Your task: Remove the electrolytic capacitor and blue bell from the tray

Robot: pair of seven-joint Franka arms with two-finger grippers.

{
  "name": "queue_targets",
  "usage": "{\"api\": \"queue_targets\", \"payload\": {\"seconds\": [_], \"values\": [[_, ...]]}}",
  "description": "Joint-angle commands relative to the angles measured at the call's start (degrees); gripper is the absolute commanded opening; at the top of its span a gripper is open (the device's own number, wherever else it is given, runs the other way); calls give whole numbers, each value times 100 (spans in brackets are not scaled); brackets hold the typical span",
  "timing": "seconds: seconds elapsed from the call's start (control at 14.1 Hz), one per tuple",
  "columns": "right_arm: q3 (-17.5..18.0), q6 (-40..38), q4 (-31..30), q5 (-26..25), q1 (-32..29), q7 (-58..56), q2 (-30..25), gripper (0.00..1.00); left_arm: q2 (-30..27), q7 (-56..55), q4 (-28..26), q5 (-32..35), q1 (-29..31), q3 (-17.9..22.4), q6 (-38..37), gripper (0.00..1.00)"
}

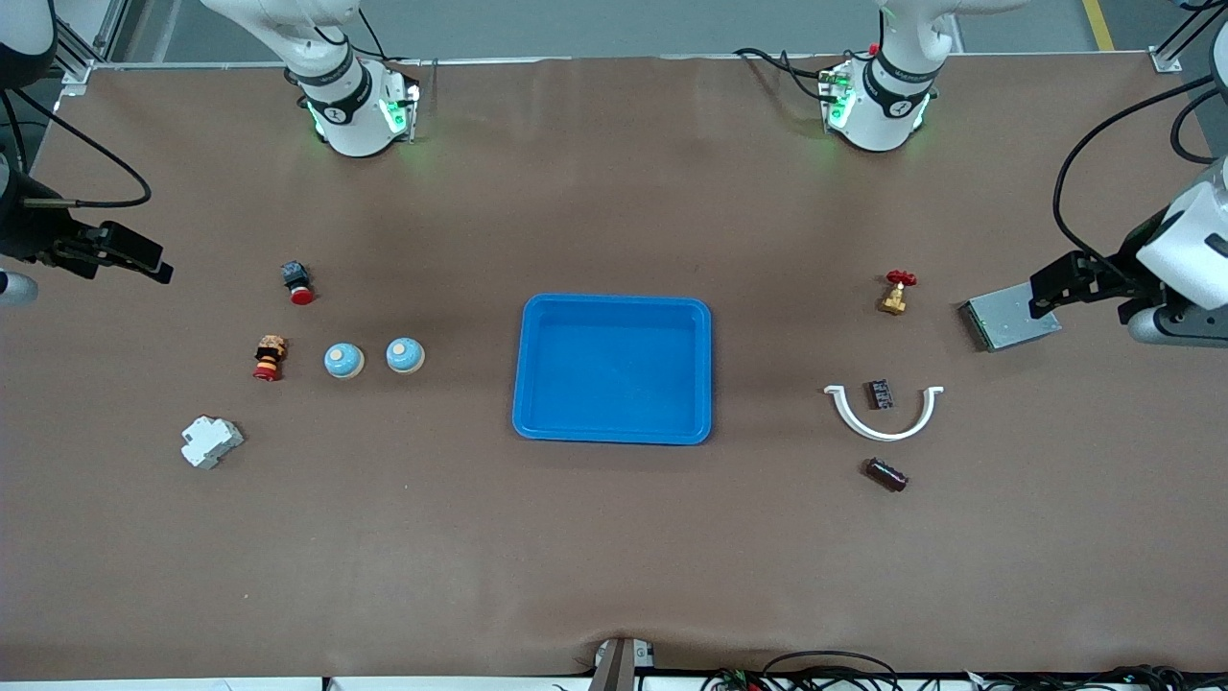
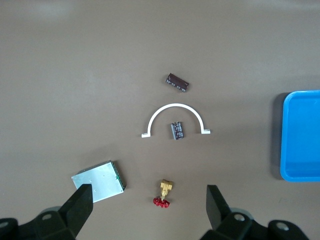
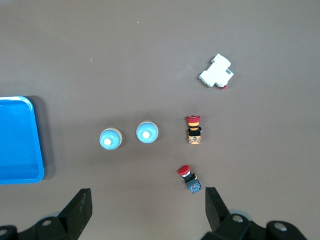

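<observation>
Two pale-blue bells (image 1: pixel 343 361) (image 1: pixel 405 355) stand side by side toward the right arm's end of the table; the right wrist view shows them too (image 3: pixel 110 139) (image 3: pixel 147 132). A dark maroon cylindrical capacitor (image 1: pixel 886 474) lies toward the left arm's end, also in the left wrist view (image 2: pixel 177 82). The blue tray (image 1: pixel 614 432) sits mid-table with nothing in it. My left gripper (image 1: pixel 1050 291) (image 2: pixel 148 207) is open and empty, high over a metal box. My right gripper (image 1: pixel 144 257) (image 3: pixel 147 207) is open and empty, high over bare table at its end.
Near the capacitor are a white arc (image 1: pixel 885 422), a small black chip (image 1: pixel 880 393), a brass valve with a red handle (image 1: pixel 897 291) and the metal box (image 1: pixel 1007 320). Near the bells are two red push buttons (image 1: pixel 297 281) (image 1: pixel 270 357) and a white breaker (image 1: pixel 211 441).
</observation>
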Motion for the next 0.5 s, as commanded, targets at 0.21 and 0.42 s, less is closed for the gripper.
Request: {"api": "queue_targets", "payload": {"seconds": [0.21, 0.42], "values": [[89, 7, -63, 8, -97, 53, -114, 100, -354, -76, -380, -94, -64, 57, 126, 100], [89, 16, -72, -1, -97, 53, -106, 100, -258, -523, -222, -94, -99, -23, 100, 100]]}}
